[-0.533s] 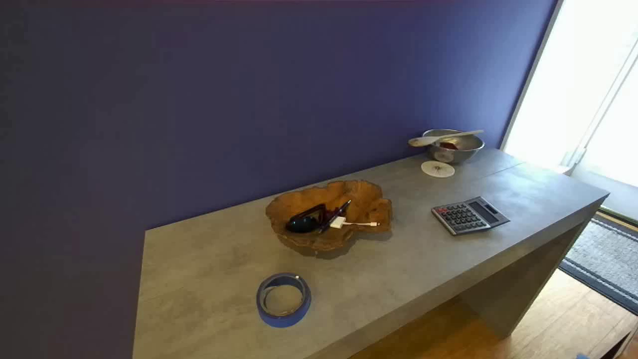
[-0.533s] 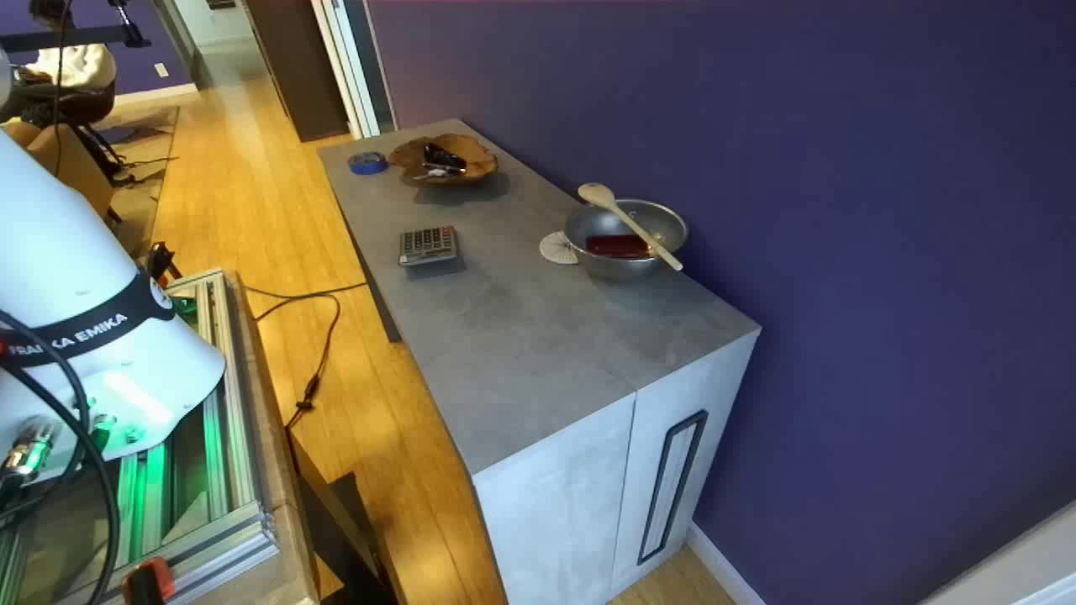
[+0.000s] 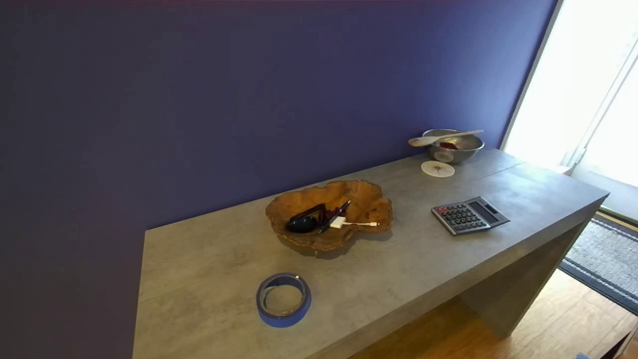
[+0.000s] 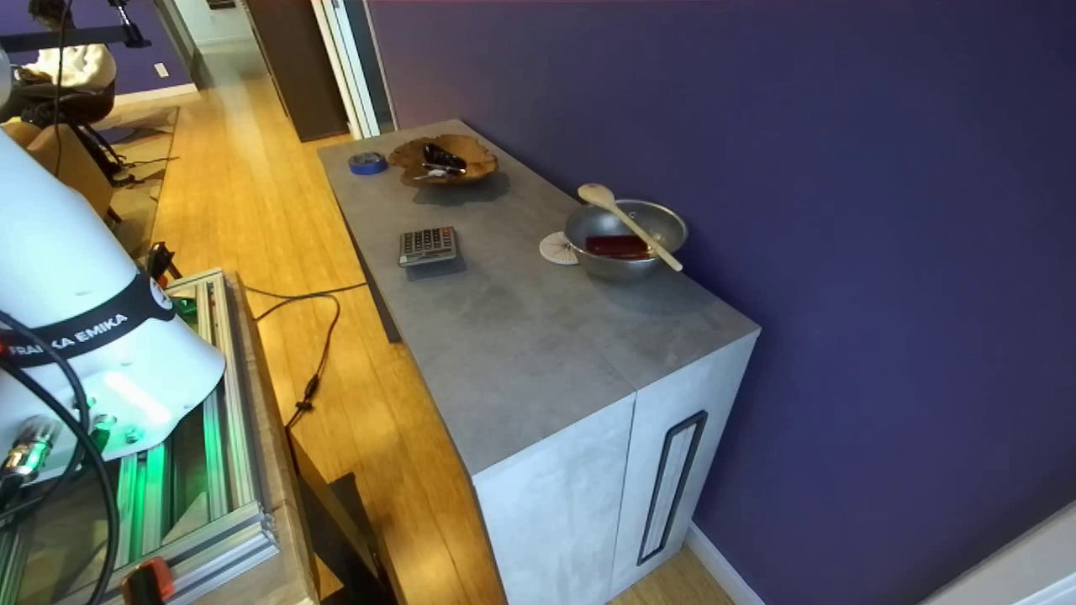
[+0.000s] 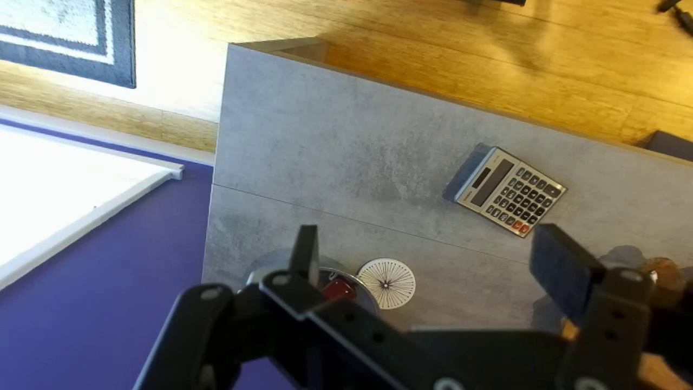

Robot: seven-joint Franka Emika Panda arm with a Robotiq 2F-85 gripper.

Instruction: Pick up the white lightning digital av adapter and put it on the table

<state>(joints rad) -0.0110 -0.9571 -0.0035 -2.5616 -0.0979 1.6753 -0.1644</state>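
In an exterior view, glare whites out the upper right, and the purple wall darkens leftward.

A home or office, which cannot be told, shows in its yellow wooden plank floor, deep purple painted wall, long grey concrete-look table, dark-edged grey rug and, far left in an exterior view, a pale-clad person seated on a dark chair.

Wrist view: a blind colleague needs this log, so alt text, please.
An open, empty gripper in front of a grey table seen from above. On it are a calculator and a white disc; the gripper partly hides a metal bowl and a wooden bowl.
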